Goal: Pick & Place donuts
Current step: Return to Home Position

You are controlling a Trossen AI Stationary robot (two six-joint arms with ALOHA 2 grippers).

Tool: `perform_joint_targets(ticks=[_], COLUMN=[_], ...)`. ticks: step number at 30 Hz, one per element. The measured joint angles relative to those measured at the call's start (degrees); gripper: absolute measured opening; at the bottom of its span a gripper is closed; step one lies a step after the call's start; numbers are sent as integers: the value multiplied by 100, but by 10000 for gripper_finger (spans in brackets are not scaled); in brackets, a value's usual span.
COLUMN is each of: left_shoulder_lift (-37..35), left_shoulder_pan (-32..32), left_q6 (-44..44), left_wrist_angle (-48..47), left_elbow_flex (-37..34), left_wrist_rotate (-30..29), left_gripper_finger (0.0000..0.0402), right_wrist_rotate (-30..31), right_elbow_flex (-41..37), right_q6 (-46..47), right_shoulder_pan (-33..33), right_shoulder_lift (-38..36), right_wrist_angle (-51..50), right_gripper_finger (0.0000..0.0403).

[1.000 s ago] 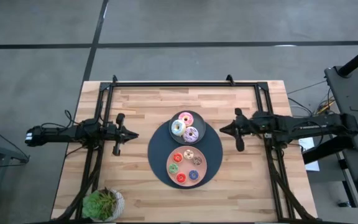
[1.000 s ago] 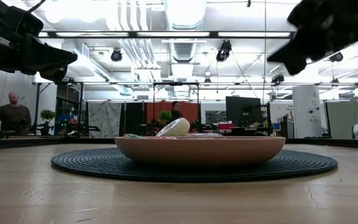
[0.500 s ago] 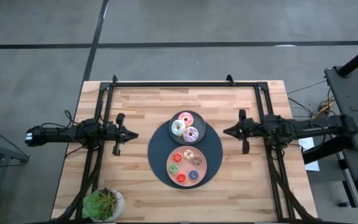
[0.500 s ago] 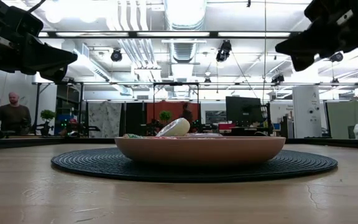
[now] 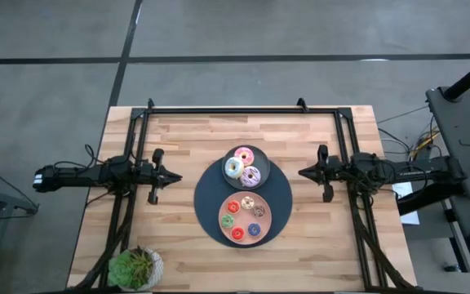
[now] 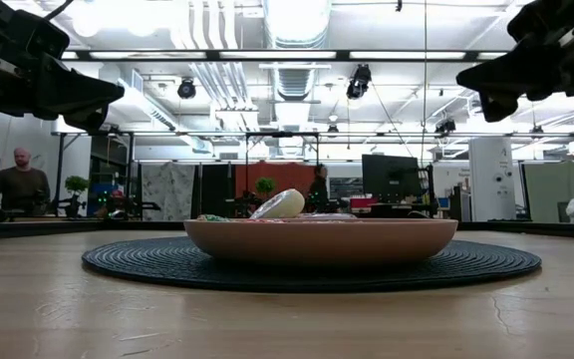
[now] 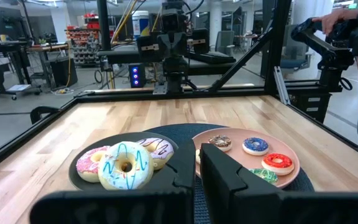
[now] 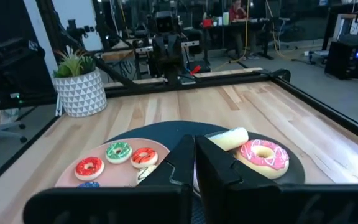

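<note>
Big donuts: pink-frosted toy donut (image 5: 244, 154), white-frosted toy donut (image 5: 233, 168) w/ blue squiggle and lilac-frosted toy donut (image 5: 250, 175) sit bunched on the round dark-grey plate (image 5: 265, 162), on the far half of the round black woven mat (image 5: 206, 196)
Small donuts: tiny toy ring donuts (image 5: 233, 207) in red, green, tan, brown and blue lie in the round pink plate (image 5: 268, 220) on the near half of the mat, just beside the grey one; prob. six, but they are tiny from above
Loose donuts: none seen on the pale wood tabletop (image 5: 178, 139), nor on the mat outside the plates
Left gripper (image 5: 170, 176): left of the mat, raised off the table, fingers closed together on nothing
Right gripper (image 5: 303, 172): right of the mat, well apart from both plates, raised, fingers pressed together, empty
Done: sorting looks complete, w/ every donut in view in a plate, big ones far and small ones near
Left to do: no more picks as far as I can judge; only parking the arms, and both sit off to their sides w/ nothing held
Other: green potted plant in a white pot (image 5: 135, 267) at the near-left corner, out of the way
</note>
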Motion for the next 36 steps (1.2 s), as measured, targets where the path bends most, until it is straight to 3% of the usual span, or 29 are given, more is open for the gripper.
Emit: perform_joint_targets(ticks=[36], left_shoulder_lift=[0], left_shoulder_pan=[0], left_q6=[-1], left_wrist_angle=[0], left_elbow_flex=[-1], left_wrist_rotate=[0], left_gripper_finger=[0], right_wrist_rotate=[-9], right_elbow_flex=[-588], right_q6=[-86], right_shoulder_pan=[0], right_shoulder_lift=[-1388], right_wrist_angle=[-59], right_gripper_finger=[9])
